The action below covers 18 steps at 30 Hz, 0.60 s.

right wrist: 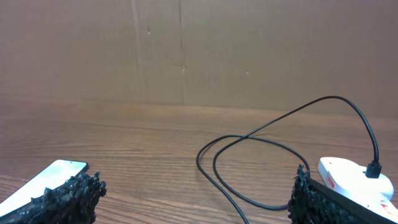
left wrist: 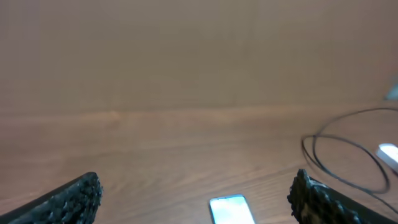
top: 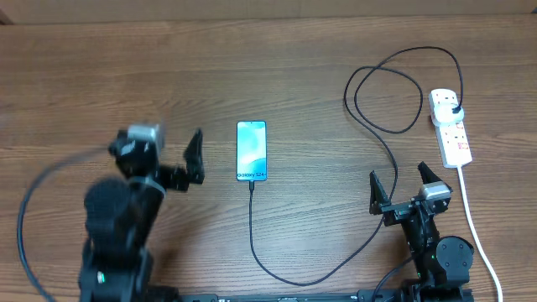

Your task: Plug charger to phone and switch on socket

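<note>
**Operator:** Where is the phone?

**Technician:** The phone (top: 251, 151) lies flat on the wooden table (top: 294, 67) near the centre. Its lit screen faces up and its long axis runs from 12 to 6 o'clock.

**Operator:** How does the charger run?

**Technician:** The connector tip (top: 251, 184) of the charger (top: 251, 220) meets the phone's 6 o'clock edge. The cable drops toward 6 o'clock and curves round near the front of the table. It then climbs toward 1 o'clock and forms loose loops at the far right. It ends at the black plug (top: 454, 110), which is seated in the 12 o'clock end of the socket (top: 453, 138).

**Operator:** Where is the socket, and how do its switches stand?

**Technician:** The socket lies at the phone's 3 o'clock, well apart from it, near the right edge of the table. Its white cord (top: 473, 225) trails toward 6 o'clock. Red marks show on its face, but the switch position cannot be read.

**Operator:** What is the state of the left gripper?

**Technician:** The left gripper (left wrist: 196, 183) stands with its jaws spread wide and nothing between them. It is at the phone's 9 o'clock, near the phone but not touching it.

**Operator:** And the right gripper?

**Technician:** The right gripper (top: 398, 173) is likewise spread wide and empty. It sits at the socket's 7 o'clock, apart from both the socket and the cable.
</note>
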### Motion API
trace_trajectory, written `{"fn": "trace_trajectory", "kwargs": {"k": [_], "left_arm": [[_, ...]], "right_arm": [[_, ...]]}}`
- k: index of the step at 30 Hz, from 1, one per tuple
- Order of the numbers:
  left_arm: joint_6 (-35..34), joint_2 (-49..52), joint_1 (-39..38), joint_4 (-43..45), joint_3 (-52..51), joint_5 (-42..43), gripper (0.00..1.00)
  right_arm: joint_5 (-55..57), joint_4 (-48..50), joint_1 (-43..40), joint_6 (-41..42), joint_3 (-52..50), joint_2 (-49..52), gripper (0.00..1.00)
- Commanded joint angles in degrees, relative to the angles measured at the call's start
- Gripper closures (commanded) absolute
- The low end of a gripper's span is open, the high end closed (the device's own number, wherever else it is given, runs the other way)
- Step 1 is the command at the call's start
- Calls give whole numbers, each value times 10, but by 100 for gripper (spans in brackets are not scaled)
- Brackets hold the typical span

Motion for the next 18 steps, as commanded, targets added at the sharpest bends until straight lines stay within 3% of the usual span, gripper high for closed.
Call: {"fn": "trace_trajectory", "kwargs": {"k": [1, 10, 18], "left_arm": [[14, -101, -6, 37, -89, -50, 0], [35, -271, -6, 147, -269, -63, 0], [79, -339, -6, 168, -341, -65, 1]], "right_arm": [[-2, 2, 3, 1, -6, -6, 0], [-2, 2, 3, 1, -6, -6, 0], [-2, 2, 3, 1, -6, -6, 0]]}}
